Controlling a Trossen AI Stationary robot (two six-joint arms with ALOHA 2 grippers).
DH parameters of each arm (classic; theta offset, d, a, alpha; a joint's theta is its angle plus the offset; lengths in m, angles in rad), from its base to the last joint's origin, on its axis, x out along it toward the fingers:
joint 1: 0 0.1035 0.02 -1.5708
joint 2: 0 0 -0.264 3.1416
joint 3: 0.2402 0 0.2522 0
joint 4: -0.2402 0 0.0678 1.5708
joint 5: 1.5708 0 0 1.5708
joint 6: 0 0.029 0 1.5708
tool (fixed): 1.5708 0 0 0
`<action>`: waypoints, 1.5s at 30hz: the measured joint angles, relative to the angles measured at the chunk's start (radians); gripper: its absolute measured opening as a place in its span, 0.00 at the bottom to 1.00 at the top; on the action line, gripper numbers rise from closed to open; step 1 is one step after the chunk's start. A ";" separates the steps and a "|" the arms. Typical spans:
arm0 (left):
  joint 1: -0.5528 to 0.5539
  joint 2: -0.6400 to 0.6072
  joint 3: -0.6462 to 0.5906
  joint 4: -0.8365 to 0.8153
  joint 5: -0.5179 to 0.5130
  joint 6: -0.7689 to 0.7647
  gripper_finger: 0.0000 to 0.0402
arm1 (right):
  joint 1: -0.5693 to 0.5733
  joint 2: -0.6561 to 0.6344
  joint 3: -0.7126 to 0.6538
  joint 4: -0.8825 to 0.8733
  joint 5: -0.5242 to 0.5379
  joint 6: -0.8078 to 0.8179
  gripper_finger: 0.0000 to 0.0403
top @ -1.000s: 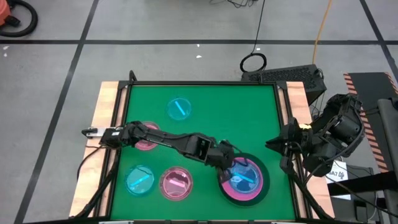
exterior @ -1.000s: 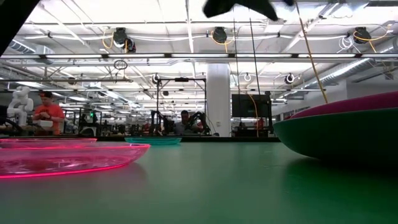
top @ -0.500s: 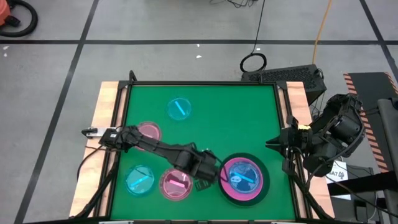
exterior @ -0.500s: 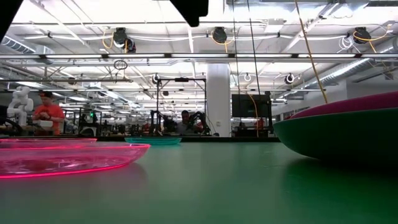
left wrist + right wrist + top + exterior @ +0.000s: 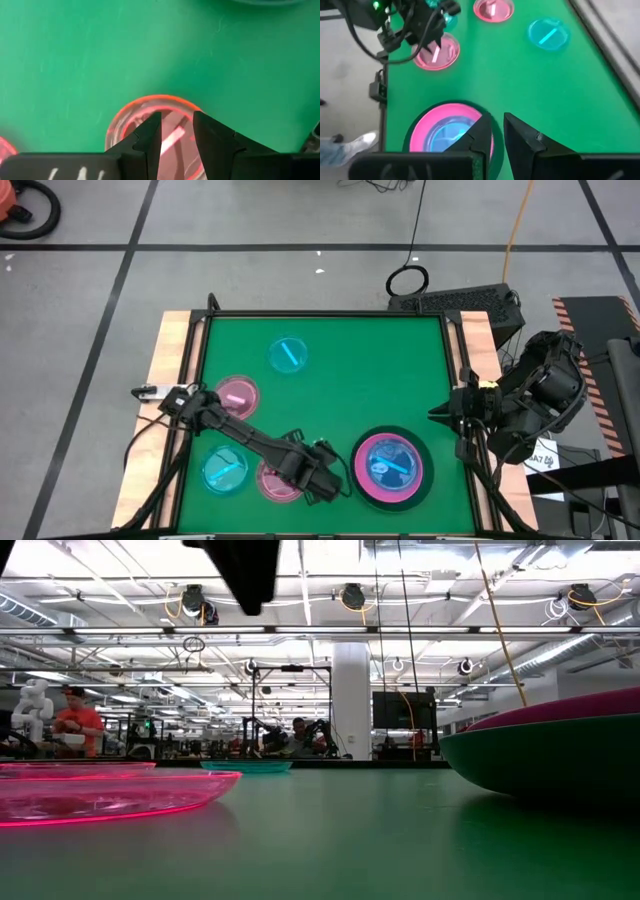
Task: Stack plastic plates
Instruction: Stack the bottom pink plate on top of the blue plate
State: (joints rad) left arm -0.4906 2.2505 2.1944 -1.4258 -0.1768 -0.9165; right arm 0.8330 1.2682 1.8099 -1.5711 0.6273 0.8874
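The stack (image 5: 390, 467) sits near the table's near right: a large dark plate, an opaque pink plate and a translucent cyan plate (image 5: 388, 464) on top. A translucent pink plate (image 5: 272, 478) lies flat on the mat left of it. My left gripper (image 5: 322, 482) hovers open above that plate's right side; in the left wrist view its fingers (image 5: 177, 131) frame the plate (image 5: 155, 117) below them. A cyan plate (image 5: 225, 470), a pink plate (image 5: 237, 395) and a cyan plate (image 5: 289, 355) lie singly on the mat. My right gripper (image 5: 436, 415) waits shut at the right edge.
The green mat (image 5: 330, 400) has a raised frame and wooden side boards (image 5: 165, 360). Bare mat shows in the middle and far right. Beyond the far edge lie a large black case and cables. In the low view, people (image 5: 75, 725) stand far off in the room.
My left gripper has drawn back from the stack toward the table's left and near edge, ending above the translucent pink plate. The cyan plate stays on top of the stack. My right arm has kept still.
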 joint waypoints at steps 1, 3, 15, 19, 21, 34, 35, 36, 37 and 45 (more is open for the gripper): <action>-0.007 0.000 0.000 -0.014 0.000 -0.015 0.30 | 0.000 0.000 0.000 0.000 -0.004 0.009 0.11; -0.018 0.000 -0.001 -0.023 0.012 -0.021 0.30 | 0.000 0.000 0.000 0.000 -0.004 0.028 0.11; -0.068 -0.218 -0.304 -0.124 -0.206 -0.018 0.15 | 0.000 0.000 0.000 0.071 -0.003 0.043 0.11; -0.073 -0.459 -0.685 0.102 -0.204 -0.099 0.11 | 0.000 0.000 0.000 0.094 0.009 0.043 0.11; -0.073 -0.617 -0.864 0.305 -0.181 -0.127 0.10 | 0.000 0.000 0.000 0.096 0.035 0.043 0.11; -0.073 -0.972 -1.255 0.574 -0.035 -0.432 0.21 | -0.012 0.001 0.000 0.101 0.165 0.167 0.11; -0.072 -0.971 -1.256 0.562 -0.034 -0.441 0.24 | -0.016 0.002 0.000 0.101 0.165 0.176 0.11; -0.072 -0.970 -1.256 0.550 -0.033 -0.447 0.27 | -0.020 0.004 0.000 0.101 0.166 0.184 0.11; -0.071 -0.971 -1.256 0.540 -0.034 -0.446 0.29 | -0.024 0.006 0.000 0.101 0.170 0.196 0.11; -0.072 -0.970 -1.256 0.576 0.077 -0.401 0.33 | -0.057 0.050 0.000 0.103 0.216 0.231 0.11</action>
State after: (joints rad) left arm -0.5629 1.2800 0.9388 -0.8495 -0.0995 -1.3171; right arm 0.7755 1.3183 1.8099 -1.4681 0.8430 1.1183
